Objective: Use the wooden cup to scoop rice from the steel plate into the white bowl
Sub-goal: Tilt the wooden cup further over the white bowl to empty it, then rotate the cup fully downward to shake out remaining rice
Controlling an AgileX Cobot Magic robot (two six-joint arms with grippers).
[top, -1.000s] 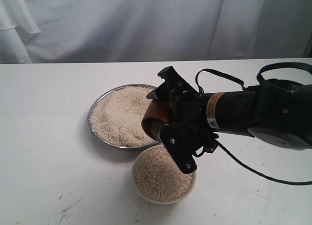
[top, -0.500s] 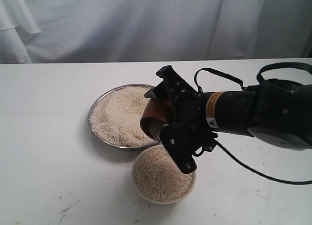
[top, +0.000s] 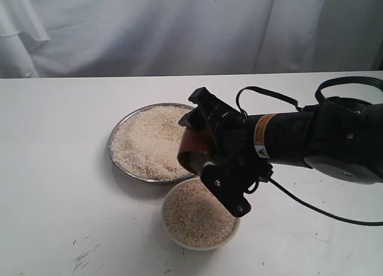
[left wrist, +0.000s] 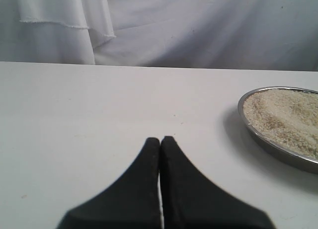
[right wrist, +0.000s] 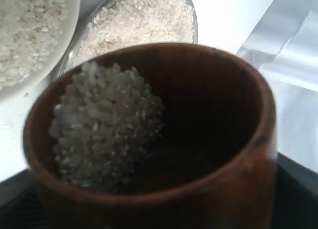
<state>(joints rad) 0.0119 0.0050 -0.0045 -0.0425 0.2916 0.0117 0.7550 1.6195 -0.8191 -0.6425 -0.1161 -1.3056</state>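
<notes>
A white cloth (top: 149,30) hangs behind the far edge of the tabletop (top: 54,138), and faint scuff marks (top: 84,255) lie near its front-left corner. The right arm (top: 299,138), trailing a black cable (top: 311,210), reaches in from the right edge and covers the right rim of the steel plate (top: 119,162) and the far rim of the white bowl (top: 170,231).

The exterior view shows the right gripper (top: 202,141) with its fingers clamped on the wooden cup (top: 190,147), which is tilted above the spot where plate and bowl meet. Only the right wrist view looks into the cup's dark inside, where a clump of grains clings to one wall. Only the left wrist view shows the left gripper (left wrist: 160,139): its fingers are pressed together over bare tabletop, well apart from the plate's rim.

The plate sits around the middle of the tabletop, heaped with rice (top: 146,141). The bowl stands just beside it toward the near edge, filled with rice almost to its rim.
</notes>
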